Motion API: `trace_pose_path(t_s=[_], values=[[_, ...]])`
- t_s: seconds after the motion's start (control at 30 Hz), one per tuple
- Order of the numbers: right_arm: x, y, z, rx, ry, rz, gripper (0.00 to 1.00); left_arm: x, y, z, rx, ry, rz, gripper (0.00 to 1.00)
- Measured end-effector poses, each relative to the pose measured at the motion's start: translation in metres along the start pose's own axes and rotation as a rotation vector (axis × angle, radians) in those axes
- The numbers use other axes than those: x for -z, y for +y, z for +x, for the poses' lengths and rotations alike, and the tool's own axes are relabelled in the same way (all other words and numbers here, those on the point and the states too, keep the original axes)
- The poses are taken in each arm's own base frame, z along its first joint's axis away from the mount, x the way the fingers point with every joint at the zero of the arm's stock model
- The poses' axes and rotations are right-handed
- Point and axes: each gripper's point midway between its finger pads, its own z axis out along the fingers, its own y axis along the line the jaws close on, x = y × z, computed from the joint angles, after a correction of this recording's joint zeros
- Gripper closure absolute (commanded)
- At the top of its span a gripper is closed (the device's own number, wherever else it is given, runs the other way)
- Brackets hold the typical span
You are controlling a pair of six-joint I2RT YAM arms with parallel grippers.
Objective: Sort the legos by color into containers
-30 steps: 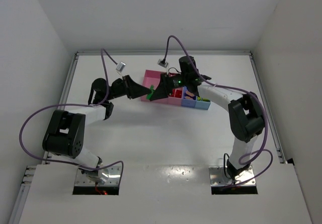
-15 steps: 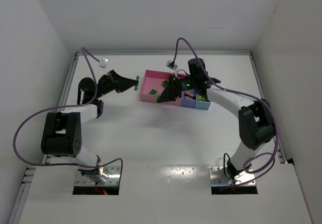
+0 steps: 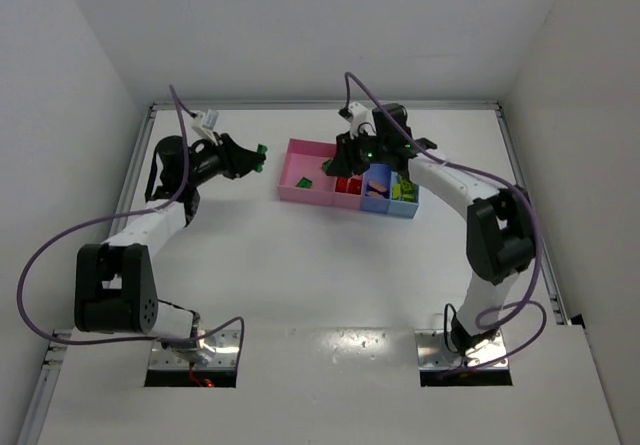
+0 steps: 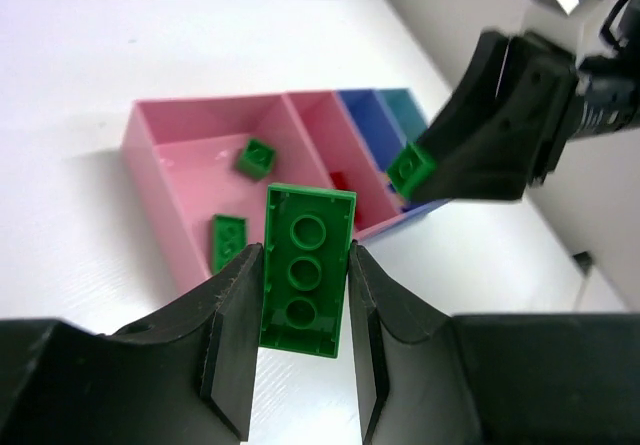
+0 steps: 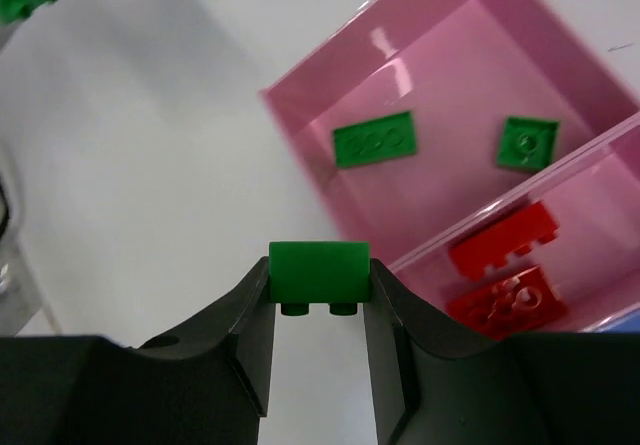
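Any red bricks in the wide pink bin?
No: the right wrist view shows only two green bricks in the wide pink bin; the red bricks lie in the narrower pink bin beside it.

A white table (image 3: 300,265) is seen from above, enclosed by white walls. In the upper middle of the frame, a row of four joined containers (image 3: 300,197) is laid out, left to right: wide pink, narrower pink, dark blue, light blue. Green legos (image 3: 305,181) are seen in the first, red legos (image 3: 347,183) in the second, orange legos (image 3: 378,182) in the third and yellow-green legos (image 3: 404,189) in the last. The left gripper (image 3: 252,156) is positioned at the upper left, apart from the row, with a green brick (image 3: 261,151) pinched at its tip. The right gripper (image 3: 336,164) is poised over the pink bins, and a smaller green brick (image 3: 327,166) is seen at its tip.
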Motion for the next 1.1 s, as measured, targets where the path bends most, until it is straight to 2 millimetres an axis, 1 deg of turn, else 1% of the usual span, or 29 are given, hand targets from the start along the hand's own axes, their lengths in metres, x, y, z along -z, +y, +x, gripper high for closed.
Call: trace_pose_path(t_s=[0.1,0.13,0.17,0.2,0.23,0.27,0.3,0.33,0.4,0.43,0.47,0.53,0.63,0.67,0.7,0.77,0.8,0.9,0.93,0.97,1.1], values=[[-0.024,-0.019,-0.007,0.010,0.008,0.074,1.00,0.003,0.011,0.009,-0.037,0.036,-0.064,1.00],[-0.033,-0.024,-0.008,0.014,0.013,0.092,0.98,0.004,0.014,0.013,-0.038,0.052,-0.078,1.00],[-0.040,-0.031,-0.008,0.016,0.019,0.123,0.94,0.006,0.018,0.018,-0.039,0.068,-0.091,1.00],[-0.050,-0.034,-0.009,0.022,0.025,0.133,0.82,0.007,0.020,0.022,-0.037,0.083,-0.101,1.00],[-0.058,-0.038,-0.008,0.021,0.038,0.153,0.77,0.008,0.022,0.025,-0.038,0.094,-0.108,1.00],[-0.065,-0.042,-0.009,0.025,0.043,0.169,0.68,0.008,0.023,0.027,-0.039,0.102,-0.111,1.00],[-0.073,-0.047,-0.009,0.029,0.050,0.186,0.46,0.009,0.024,0.029,-0.042,0.110,-0.114,1.00],[-0.080,-0.051,-0.007,0.031,0.056,0.201,0.39,0.009,0.024,0.031,-0.043,0.115,-0.116,1.00],[-0.089,-0.058,0.003,0.033,0.084,0.230,0.31,0.009,0.023,0.034,-0.046,0.128,-0.115,1.00],[-0.092,-0.060,0.009,0.032,0.101,0.243,0.25,0.008,0.022,0.036,-0.049,0.137,-0.111,1.00],[-0.093,-0.062,0.014,0.031,0.116,0.255,0.22,0.006,0.020,0.037,-0.053,0.146,-0.105,1.00],[-0.094,-0.063,0.022,0.033,0.139,0.269,0.19,-0.003,0.014,0.038,-0.066,0.162,-0.081,0.97],[-0.092,-0.063,0.022,0.038,0.134,0.282,0.16,-0.020,0.005,0.043,-0.084,0.196,-0.039,0.97],[-0.089,-0.062,0.022,0.037,0.130,0.285,0.11,-0.026,0.002,0.047,-0.086,0.210,-0.026,0.97],[-0.085,-0.061,0.021,0.035,0.125,0.290,0.10,-0.032,0.000,0.050,-0.090,0.222,-0.015,0.97],[-0.070,-0.058,0.016,0.033,0.108,0.306,0.10,-0.048,-0.004,0.061,-0.094,0.257,0.004,0.97],[-0.062,-0.056,0.011,0.032,0.096,0.312,0.10,-0.056,-0.005,0.066,-0.096,0.272,0.012,0.94],[-0.032,-0.056,-0.016,0.032,0.027,0.338,0.09,-0.081,-0.007,0.079,-0.107,0.310,0.027,0.89],[-0.020,-0.057,-0.025,0.031,-0.004,0.349,0.09,-0.090,-0.008,0.084,-0.113,0.325,0.032,0.89],[-0.003,-0.059,-0.033,0.028,-0.032,0.366,0.09,-0.098,-0.008,0.086,-0.120,0.332,0.036,0.87],[0.067,-0.069,-0.061,0.012,-0.156,0.447,0.09,-0.126,0.000,0.097,-0.139,0.357,0.026,0.77]])
